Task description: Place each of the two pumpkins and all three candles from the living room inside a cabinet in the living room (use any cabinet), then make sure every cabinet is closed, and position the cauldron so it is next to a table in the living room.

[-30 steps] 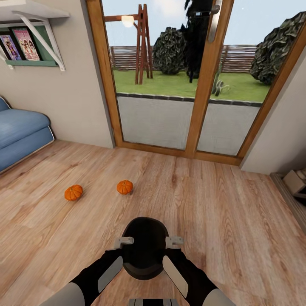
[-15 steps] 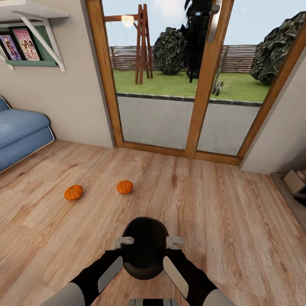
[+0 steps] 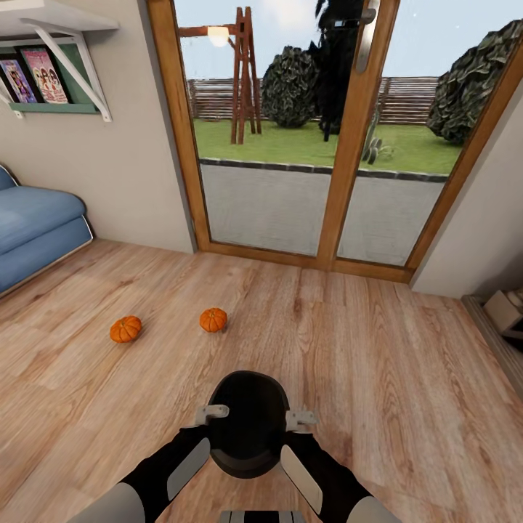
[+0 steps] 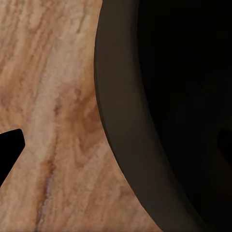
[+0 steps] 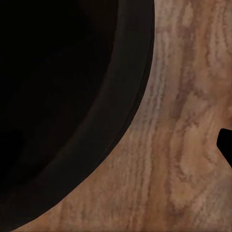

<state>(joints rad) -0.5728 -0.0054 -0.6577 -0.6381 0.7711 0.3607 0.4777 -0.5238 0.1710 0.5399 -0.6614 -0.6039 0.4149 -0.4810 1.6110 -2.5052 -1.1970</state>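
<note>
We hold the black cauldron (image 3: 248, 423) between both arms above the wood floor (image 3: 378, 363), the left gripper (image 3: 211, 414) and right gripper (image 3: 299, 418) at its sides. We cannot tell whether their fingers clamp its rim. Two pumpkins (image 3: 126, 329) (image 3: 213, 319) lie on the floor ahead, near a blue sofa (image 3: 33, 229).

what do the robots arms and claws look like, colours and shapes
In the head view both arms are matte black with a long pale grey oval panel on each forearm and grey shells nearer the shoulders. The left claw and right claw are small light-grey blocky pieces with short stubby fingers. No cables or markings are visible.
</note>
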